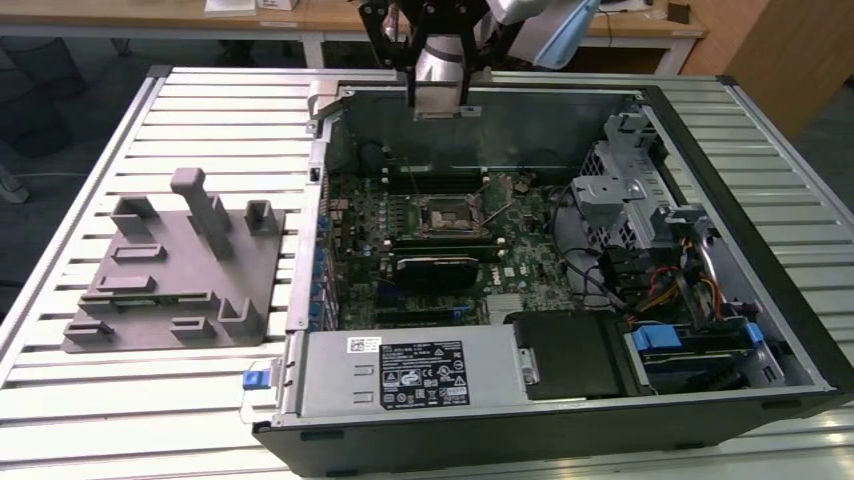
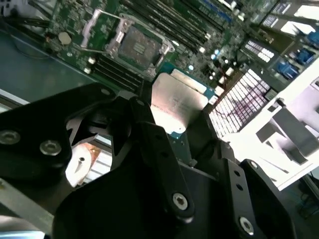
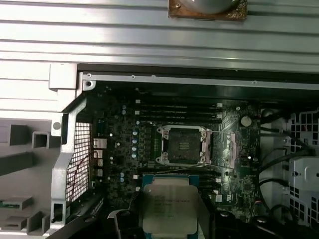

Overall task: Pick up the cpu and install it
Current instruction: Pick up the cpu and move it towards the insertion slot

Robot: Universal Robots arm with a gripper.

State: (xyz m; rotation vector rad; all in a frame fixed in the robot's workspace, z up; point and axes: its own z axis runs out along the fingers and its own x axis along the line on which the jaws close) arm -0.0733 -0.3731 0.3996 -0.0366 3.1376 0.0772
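The fingers (image 2: 149, 137) are closed on the cpu (image 2: 177, 102). It is pinched by two opposite edges, one black finger touching each side, as can be seen in both wrist views. It seems to be gripped this way so that its flat silver top is left bare and it is kept level, which a chip like this likely needs to drop in straight. The cpu is held up in the air over the open case (image 1: 801, 330), touching nothing but the fingers, probably so that no part below gets bumped. Under it the green board (image 3: 124, 149) is seen, and on the board the socket (image 3: 182, 145) is found, with a dark, bare middle that looks ready for the chip. In the first wrist view the cpu is seen just beside the socket, not lined up over it, so the chip is judged to be picked up but not yet set in. On the slatted surface (image 1: 134, 400), at the exterior view's left of the case, a grey tray (image 1: 147, 300) is laid.
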